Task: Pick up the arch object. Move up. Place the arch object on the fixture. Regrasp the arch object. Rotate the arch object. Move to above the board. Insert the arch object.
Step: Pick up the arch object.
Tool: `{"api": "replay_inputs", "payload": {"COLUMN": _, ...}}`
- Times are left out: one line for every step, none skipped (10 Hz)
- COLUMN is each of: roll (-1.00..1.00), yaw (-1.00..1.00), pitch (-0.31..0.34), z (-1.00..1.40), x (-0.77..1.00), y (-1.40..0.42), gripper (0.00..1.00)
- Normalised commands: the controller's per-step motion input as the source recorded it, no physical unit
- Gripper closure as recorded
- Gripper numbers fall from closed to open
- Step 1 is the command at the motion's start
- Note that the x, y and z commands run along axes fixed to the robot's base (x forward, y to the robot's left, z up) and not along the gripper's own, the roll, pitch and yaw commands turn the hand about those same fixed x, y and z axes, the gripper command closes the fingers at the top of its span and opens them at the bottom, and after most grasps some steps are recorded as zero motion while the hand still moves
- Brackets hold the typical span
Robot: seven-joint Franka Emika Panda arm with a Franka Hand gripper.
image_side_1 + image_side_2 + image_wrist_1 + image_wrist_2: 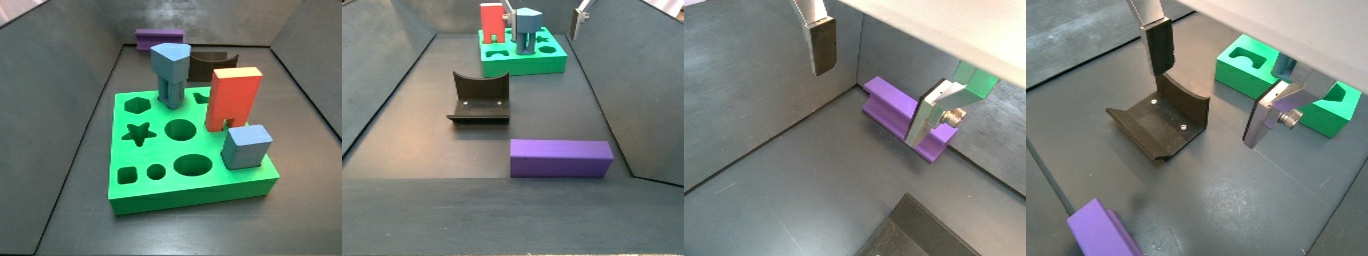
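The purple arch object [561, 158] lies flat on the grey floor, close to a wall, and shows in both wrist views [895, 113] [1100, 232] and at the back of a side view [158, 39]. My gripper [873, 106] hangs open well above the floor with nothing between its fingers [823, 48]. In a wrist view the gripper [1207, 108] sits over the floor between the black fixture [1157, 128] and the green board [1240, 65]. The fixture [477, 100] stands between the arch object and the board [543, 66].
A red-orange block [233, 96], a grey-blue pentagon-topped post [170, 72] and a small blue cube [247, 146] stand in the board [160, 180]. Dark walls enclose the floor on the sides.
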Motion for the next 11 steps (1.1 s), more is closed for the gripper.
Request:
{"api": "replay_inputs", "payload": {"roll": 0.01, "yaw": 0.0, "pitch": 0.0, "z": 0.0, "x": 0.0, "y": 0.0, "gripper": 0.0}}
{"api": "replay_inputs", "payload": {"roll": 0.01, "yaw": -0.04, "pitch": 0.026, "z": -0.08, "x": -0.09, "y": 0.02, "gripper": 0.0}}
{"api": "replay_inputs", "payload": {"roll": 0.0, "yaw": -0.62, "pitch": 0.036, "z": -0.04, "x": -0.31, "y": 0.29, "gripper": 0.0}}
{"api": "replay_inputs", "payload": {"roll": 0.0, "yaw": -0.59, "pitch": 0.064, "z": -0.09, "x": -0.28, "y": 0.35, "gripper": 0.0}}
{"api": "replay_inputs", "payload": {"roll": 0.0, "yaw": -0.61, "pitch": 0.039, "z": -0.07, "x": -0.26, "y": 0.32, "gripper": 0.0}}
{"api": "replay_inputs", "payload": {"roll": -0.01, "yaw": -0.45, "pitch": 0.074, "z": -0.14, "x": -0.37, "y": 0.49, "gripper": 0.0}}
{"api": "replay_inputs", "payload": {"roll": 0.0, "yaw": -0.52, "pitch": 0.061, "z": -0.1, "x": -0.32, "y": 0.41, "gripper": 0.0}}
{"api": "replay_inputs", "payload": {"roll": 0.0, "yaw": -0.7, "pitch": 0.061, "z": -0.09, "x": -0.24, "y": 0.24, "gripper": 0.0}}
{"api": "replay_inputs", "payload": {"roll": 0.0, "yaw": -1.0, "pitch": 0.007, "z": -0.01, "x": 0.0, "y": 0.0, "gripper": 0.0}}
{"api": "replay_inputs", "payload": {"roll": 0.0, "yaw": -1.0, "pitch": 0.004, "z": -0.02, "x": 0.0, "y": 0.0, "gripper": 0.0}}
{"api": "replay_inputs", "payload": {"roll": 0.0, "yaw": -1.0, "pitch": 0.003, "z": -0.02, "x": 0.0, "y": 0.0, "gripper": 0.0}}
